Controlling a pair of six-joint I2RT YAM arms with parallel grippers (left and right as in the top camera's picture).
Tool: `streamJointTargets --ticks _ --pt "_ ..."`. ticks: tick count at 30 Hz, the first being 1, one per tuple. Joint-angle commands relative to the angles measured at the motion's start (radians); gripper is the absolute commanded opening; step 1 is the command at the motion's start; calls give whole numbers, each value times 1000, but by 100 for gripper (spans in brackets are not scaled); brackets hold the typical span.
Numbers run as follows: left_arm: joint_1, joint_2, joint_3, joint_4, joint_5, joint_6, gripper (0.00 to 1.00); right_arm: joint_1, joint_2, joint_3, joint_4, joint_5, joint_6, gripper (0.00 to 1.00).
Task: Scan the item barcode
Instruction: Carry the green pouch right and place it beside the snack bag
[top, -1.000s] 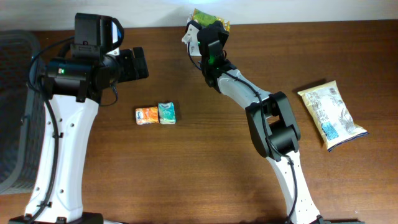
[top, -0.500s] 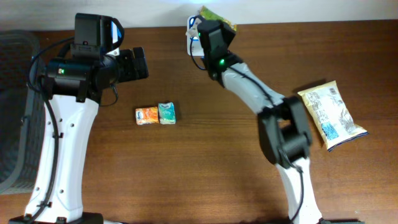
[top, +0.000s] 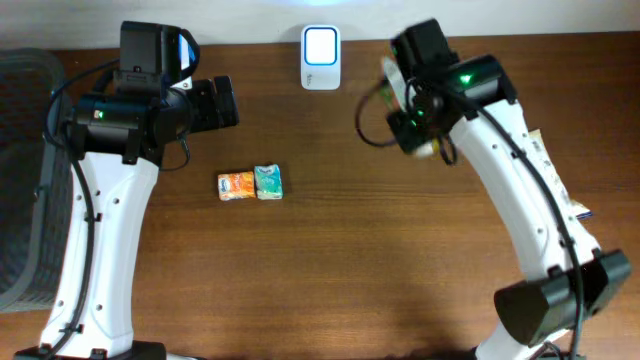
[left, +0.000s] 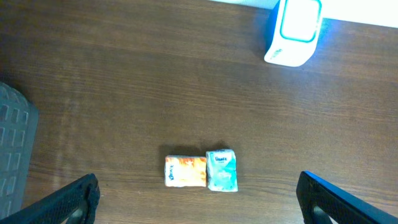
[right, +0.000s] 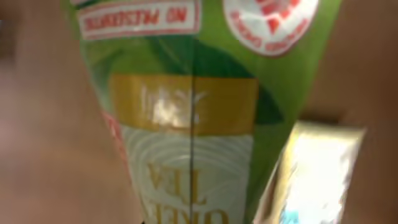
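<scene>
Green tea packet (right: 186, 112) sits clamped in the right gripper (top: 398, 92), raised right of the barcode scanner (top: 320, 45). The left gripper (top: 222, 100) hangs spread and empty, left of the scanner. Next, probably: release the packet to the right, away from the scanner.

I logged the tea packet (right: 193, 124) as green, with a gold band, red-and-white labels and pale concentric rings. The scanner (top: 320, 45) was white and glowed blue. Orange pack (top: 235, 186) and teal pack (top: 268, 182) noted. The table (top: 330, 270) showed dark brown wood grain; the basket (top: 20, 150) was grey.
</scene>
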Motion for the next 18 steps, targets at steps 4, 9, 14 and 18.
streamJointTargets --ticks 4,9,14,18 --pt "1 -12 4 2 -8 13 99 -146 15 -262 0 -90 56 4" --pt "1 -12 4 2 -8 13 99 -275 15 -485 146 -89 27 4" --pt "1 -12 4 2 -8 13 99 -405 16 -612 330 -90 -14 4" --pt "1 -12 4 2 -8 13 99 -461 19 -617 378 -89 -26 47"
